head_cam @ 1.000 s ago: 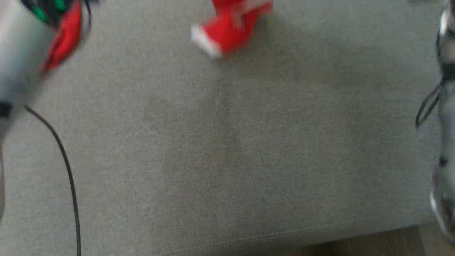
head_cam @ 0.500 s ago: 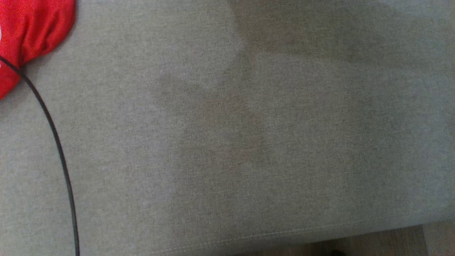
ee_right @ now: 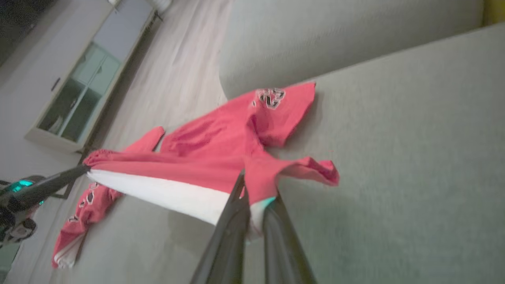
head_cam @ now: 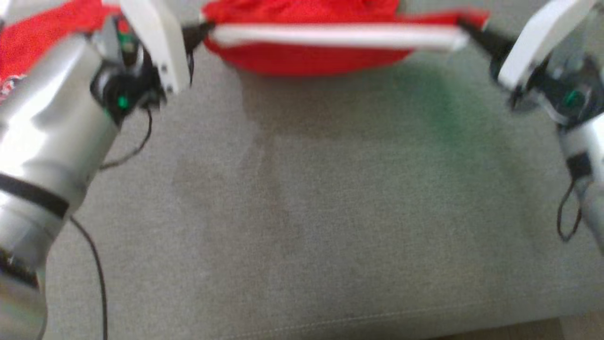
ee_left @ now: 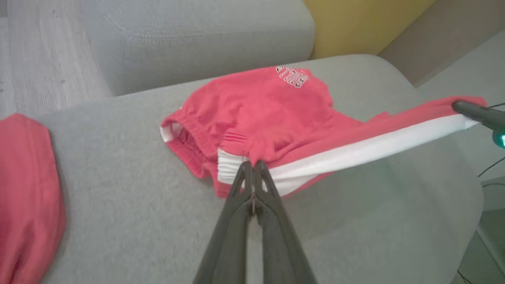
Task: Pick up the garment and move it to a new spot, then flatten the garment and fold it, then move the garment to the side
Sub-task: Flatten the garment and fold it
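Left gripper (ee_left: pixel 252 167) is pinched fully closed on the waistband end of the red shorts (ee_left: pixel 256 106). Right gripper (ee_right: pixel 255 188) is clamped just as tight on the hem end, so the white side stripe (ee_left: pixel 355 152) hangs taut between the 2. The rest of the shorts sags onto the grey sofa seat (head_cam: pixel 306 212) just beyond them. Another red garment (ee_left: pixel 23 197) lies off to the left gripper's left. Past the sofa there's wood floor (ee_right: pixel 189 59) and a glass-front cabinet (ee_right: pixel 75 90).
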Controlling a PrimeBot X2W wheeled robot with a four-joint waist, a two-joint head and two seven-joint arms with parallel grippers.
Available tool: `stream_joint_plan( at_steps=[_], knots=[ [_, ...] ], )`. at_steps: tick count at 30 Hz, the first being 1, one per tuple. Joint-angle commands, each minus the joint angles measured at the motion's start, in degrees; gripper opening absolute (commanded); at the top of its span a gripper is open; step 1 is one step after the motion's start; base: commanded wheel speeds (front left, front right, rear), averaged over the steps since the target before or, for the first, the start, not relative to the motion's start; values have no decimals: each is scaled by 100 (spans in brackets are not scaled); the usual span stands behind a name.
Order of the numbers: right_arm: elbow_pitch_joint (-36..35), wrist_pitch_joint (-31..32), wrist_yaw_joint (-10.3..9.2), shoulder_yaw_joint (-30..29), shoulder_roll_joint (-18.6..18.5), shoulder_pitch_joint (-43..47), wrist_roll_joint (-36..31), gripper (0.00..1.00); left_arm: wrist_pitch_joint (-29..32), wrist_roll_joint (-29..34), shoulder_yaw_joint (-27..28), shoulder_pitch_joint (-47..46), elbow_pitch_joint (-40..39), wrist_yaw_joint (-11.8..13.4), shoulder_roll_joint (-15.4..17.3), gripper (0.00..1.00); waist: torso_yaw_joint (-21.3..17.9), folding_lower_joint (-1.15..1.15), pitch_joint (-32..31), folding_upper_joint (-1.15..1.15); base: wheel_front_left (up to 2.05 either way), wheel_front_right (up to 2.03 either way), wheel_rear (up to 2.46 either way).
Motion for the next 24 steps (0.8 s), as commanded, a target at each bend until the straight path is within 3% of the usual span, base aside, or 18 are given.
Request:
stream_joint_plan(
  at_steps=[1, 7, 15, 21, 24],
  knots=[
    [-373, 212, -4, 128, -158, 216, 118, 0, 5, -84, 157, -35, -238, -11, 358, 0, -33, 0, -373, 0, 0, 0, 0],
    [-980, 879, -4, 440, -572, 1528, 414, 0, 280, -384, -129, 1233, -937, 38, 664, 0, -58, 0, -1041, 0, 0, 0, 0],
    [-2430, 1704, -4, 759, -1579, 3045, 244, 0, 740, -597, -575, 2541, -2572, 618, 1276, 0, -12, 0, -1521, 0, 0, 0, 0],
    [-3523, 2321, -4, 230, -2128, 4025, 283, 0, 1181, -843, -706, 3013, -4137, 1207, 1945, 0, 34, 0, -1543, 0, 0, 0, 0],
    [-3906, 2622, -4, -250, -2156, 4226, 290, 0, 1393, -947, -622, 2922, -4686, 1445, 2208, 0, 79, 0, -1470, 0, 0, 0, 0]
  ],
)
